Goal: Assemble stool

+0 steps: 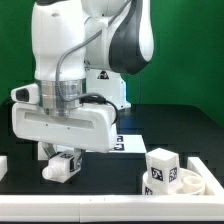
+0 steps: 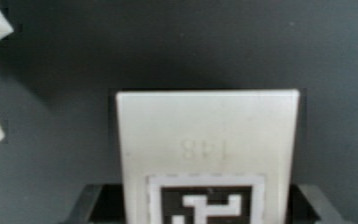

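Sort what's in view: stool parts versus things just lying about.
Stool parts: leg filling the wrist view; second leg at the exterior view's right; round seat beside it.
Just there: marker board behind the arm; black table.

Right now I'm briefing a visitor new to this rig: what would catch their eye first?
The bulky white arm fills the exterior view's left, its gripper low over the black table, seemingly closed on a tagged white leg. At the exterior view's right sits the round seat, with another tagged leg beside or on it.
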Controlling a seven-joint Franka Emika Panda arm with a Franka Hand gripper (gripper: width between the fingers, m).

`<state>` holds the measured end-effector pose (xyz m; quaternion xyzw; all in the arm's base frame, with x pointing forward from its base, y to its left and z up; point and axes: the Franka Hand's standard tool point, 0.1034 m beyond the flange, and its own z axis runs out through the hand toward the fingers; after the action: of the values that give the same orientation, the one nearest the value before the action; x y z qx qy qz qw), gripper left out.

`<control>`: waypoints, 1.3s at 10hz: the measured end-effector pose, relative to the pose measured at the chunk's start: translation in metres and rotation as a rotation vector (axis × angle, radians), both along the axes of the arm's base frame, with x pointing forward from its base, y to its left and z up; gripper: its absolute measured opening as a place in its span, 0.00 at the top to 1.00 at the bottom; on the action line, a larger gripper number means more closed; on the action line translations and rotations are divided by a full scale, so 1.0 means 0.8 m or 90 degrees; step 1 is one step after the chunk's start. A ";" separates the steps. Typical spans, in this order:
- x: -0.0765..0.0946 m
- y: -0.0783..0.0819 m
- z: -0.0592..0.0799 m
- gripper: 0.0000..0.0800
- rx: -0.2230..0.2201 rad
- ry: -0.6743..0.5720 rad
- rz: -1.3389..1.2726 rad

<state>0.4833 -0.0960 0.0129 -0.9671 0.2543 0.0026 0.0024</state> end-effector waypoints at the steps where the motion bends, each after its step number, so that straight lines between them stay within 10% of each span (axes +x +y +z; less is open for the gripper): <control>1: 0.001 0.006 0.001 0.59 0.000 -0.009 -0.117; 13: -0.013 0.060 0.003 0.59 0.088 -0.081 -1.160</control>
<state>0.4726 -0.0482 0.0153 -0.3888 0.9174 -0.0380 0.0756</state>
